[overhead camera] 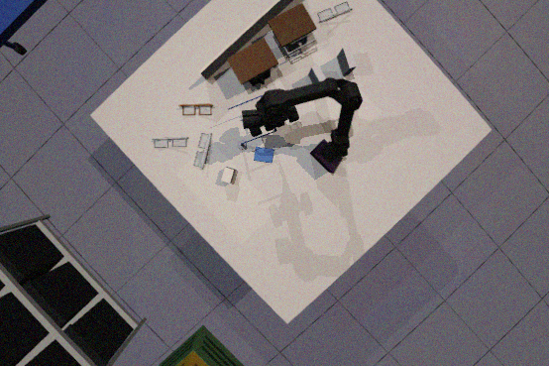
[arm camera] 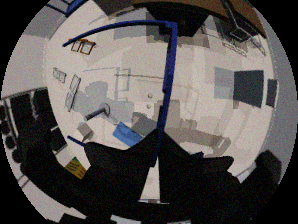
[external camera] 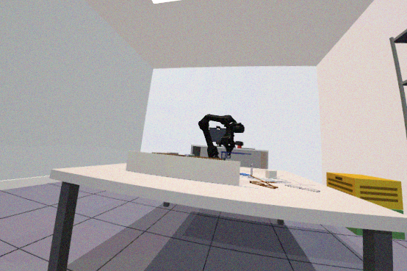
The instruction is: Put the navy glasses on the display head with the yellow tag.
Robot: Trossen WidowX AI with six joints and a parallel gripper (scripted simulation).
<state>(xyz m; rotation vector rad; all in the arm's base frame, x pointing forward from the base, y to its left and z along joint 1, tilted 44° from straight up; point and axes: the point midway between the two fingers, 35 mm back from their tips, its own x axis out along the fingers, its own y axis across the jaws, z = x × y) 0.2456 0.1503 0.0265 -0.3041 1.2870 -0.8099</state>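
Note:
My gripper is shut on the navy glasses and holds them above the table. In the wrist view their front runs up from the fingertips, with one long temple reaching left from its top and part of the other at lower left. In the overhead view the arm hides most of them. Two display heads stand under brown tops, a left one and a right one, both beyond the gripper. Clear-lensed glasses show at the right head's front. No yellow tag can be made out.
A long wall stands behind the heads. Dark upright panels stand right of the gripper. Brown glasses, several grey glasses, a blue block, a small post and a white block are around it.

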